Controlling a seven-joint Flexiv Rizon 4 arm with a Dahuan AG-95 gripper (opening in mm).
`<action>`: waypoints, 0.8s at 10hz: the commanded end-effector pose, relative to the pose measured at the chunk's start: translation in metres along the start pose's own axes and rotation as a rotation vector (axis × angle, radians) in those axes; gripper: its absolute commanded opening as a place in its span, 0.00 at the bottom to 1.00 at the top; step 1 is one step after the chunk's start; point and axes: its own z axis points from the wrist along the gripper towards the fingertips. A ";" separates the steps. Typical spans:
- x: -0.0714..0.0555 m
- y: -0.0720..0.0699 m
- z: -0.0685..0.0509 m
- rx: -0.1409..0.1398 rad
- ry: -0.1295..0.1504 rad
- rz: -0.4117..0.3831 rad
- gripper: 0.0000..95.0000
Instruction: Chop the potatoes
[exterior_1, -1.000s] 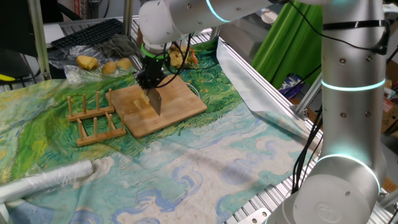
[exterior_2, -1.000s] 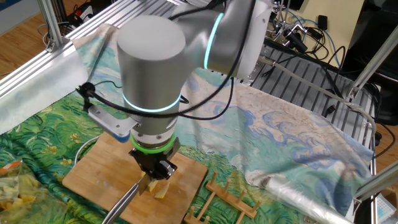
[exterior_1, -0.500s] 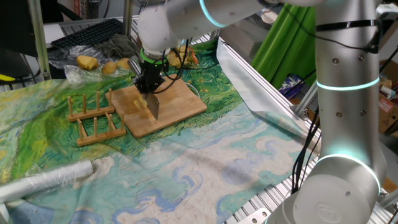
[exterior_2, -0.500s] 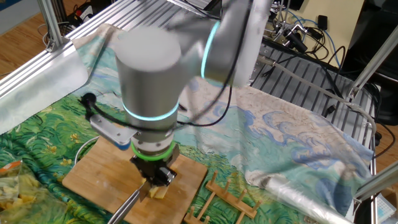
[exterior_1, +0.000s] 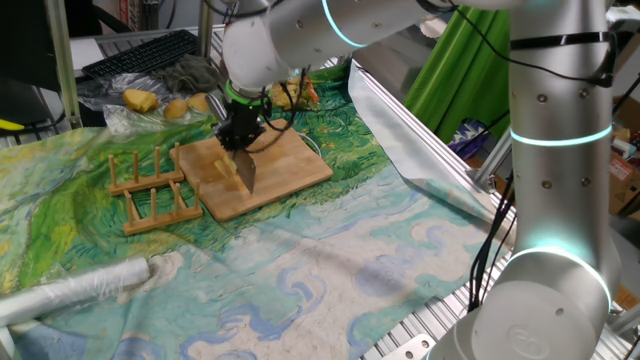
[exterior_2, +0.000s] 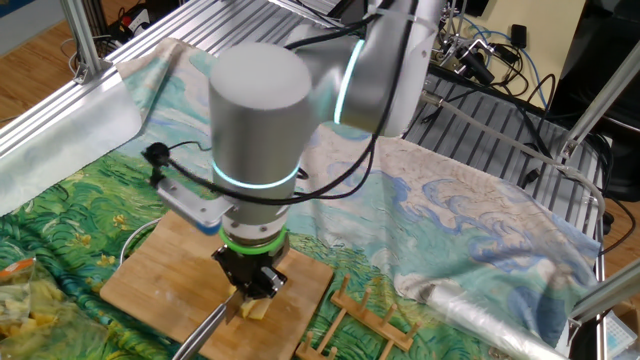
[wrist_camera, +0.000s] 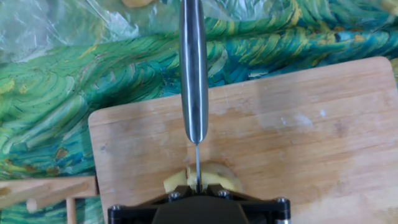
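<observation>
On the rectangular light-wood chopping board (exterior_1: 262, 165), near its middle, the pale-yellow skinless potato lump (wrist_camera: 202, 177) sits under the steel knife blade (wrist_camera: 193, 68), whose top the arm's black two-finger gripper (exterior_1: 240, 137), pointing straight down, clamps with jaws almost fully closed.

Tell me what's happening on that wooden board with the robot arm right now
The robot arm is chopping potato. Its gripper, pointing straight down, is shut on a knife, and the blade is down in a pale-yellow potato piece on the wooden cutting board. More potatoes lie in a clear bag behind the board, and a wooden rack stands beside it on the painted cloth.
</observation>
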 end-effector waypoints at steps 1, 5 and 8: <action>0.001 0.000 0.024 0.010 0.010 -0.001 0.00; 0.001 -0.001 0.002 0.021 0.028 -0.006 0.00; 0.003 -0.003 -0.016 0.026 0.042 0.002 0.00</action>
